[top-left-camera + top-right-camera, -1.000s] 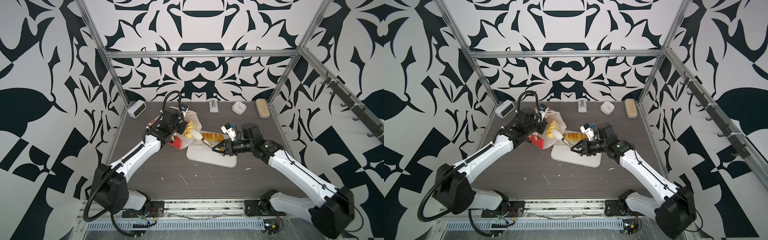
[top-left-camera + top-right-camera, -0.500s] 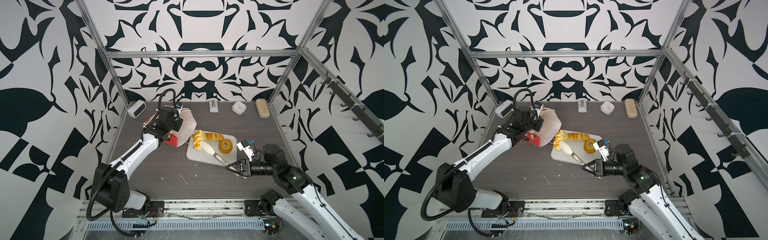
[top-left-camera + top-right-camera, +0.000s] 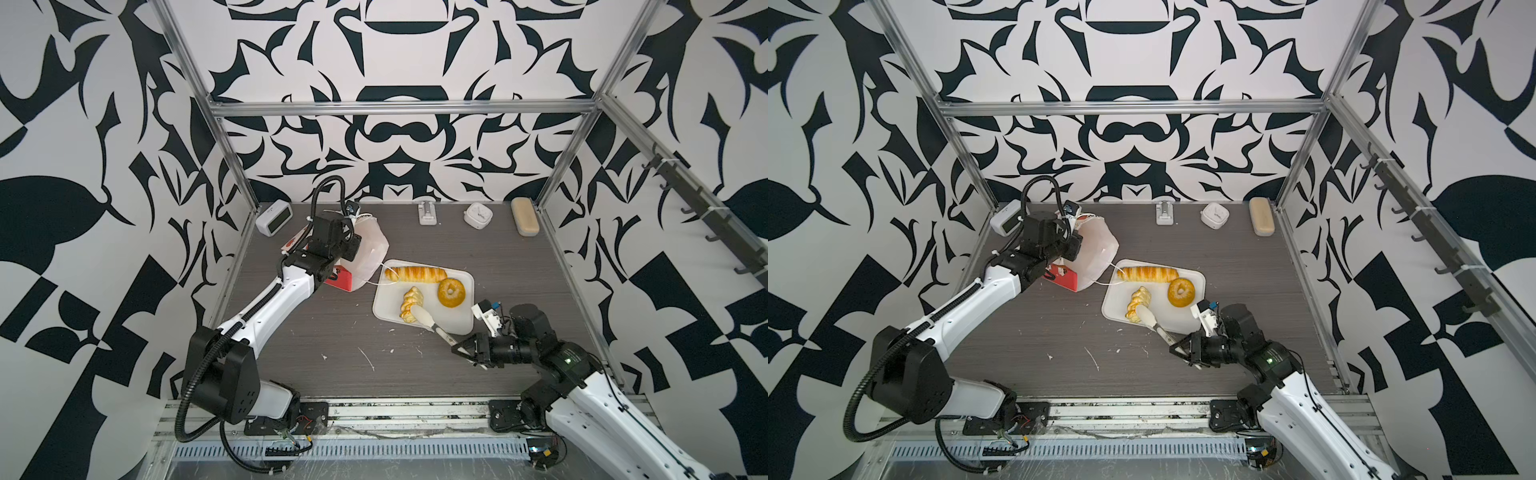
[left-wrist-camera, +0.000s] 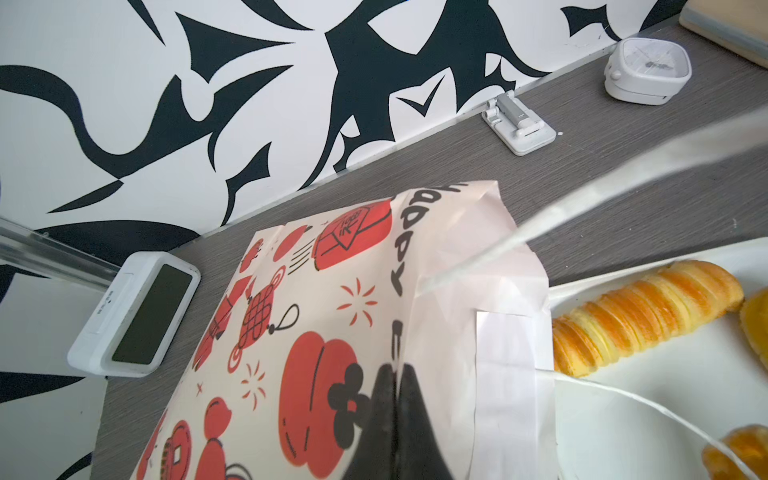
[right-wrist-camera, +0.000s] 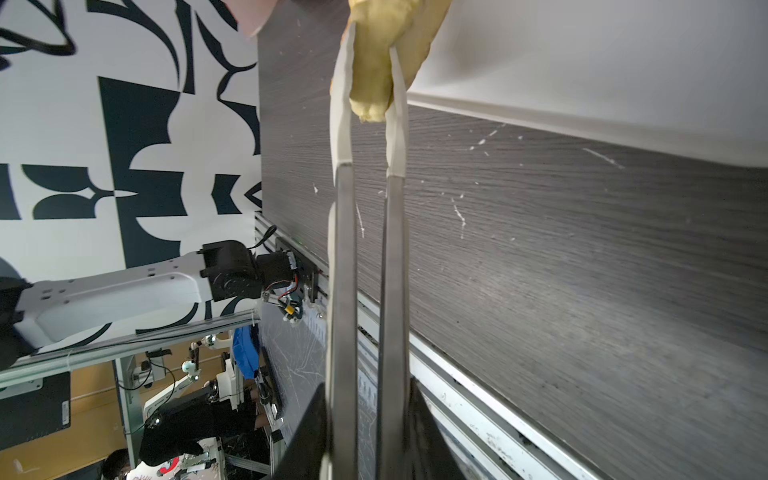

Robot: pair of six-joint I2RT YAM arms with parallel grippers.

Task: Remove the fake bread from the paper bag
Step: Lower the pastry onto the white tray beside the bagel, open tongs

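The paper bag (image 3: 368, 249) (image 3: 1100, 249) lies tilted at the back left, white with red figures (image 4: 332, 311). My left gripper (image 3: 349, 249) (image 4: 395, 374) is shut on its edge. On the white tray (image 3: 461, 324) (image 3: 1196, 282) lie three pieces of fake bread: a long striped loaf (image 3: 415, 274) (image 4: 644, 316), a ring bagel (image 3: 451, 292) and a twisted pastry (image 3: 409, 305) (image 5: 374, 62). My right gripper (image 3: 461, 347) (image 5: 368, 384) is shut on metal tongs (image 3: 432, 326) (image 5: 365, 249). The tongs' white tips clamp one end of the twisted pastry. The inside of the bag is hidden.
Along the back wall stand a digital clock (image 3: 274, 218), a small white stand (image 3: 427, 212), a square white clock (image 3: 478, 215) and a beige oblong case (image 3: 525, 216). White scraps (image 3: 368, 357) dot the table in front of the tray. A bag cord (image 3: 384, 283) trails onto the tray.
My right arm drew back toward the front right with the tongs, bringing the twisted pastry from the bag's mouth onto the tray. The bagel now lies on the tray. The bag moved back left.
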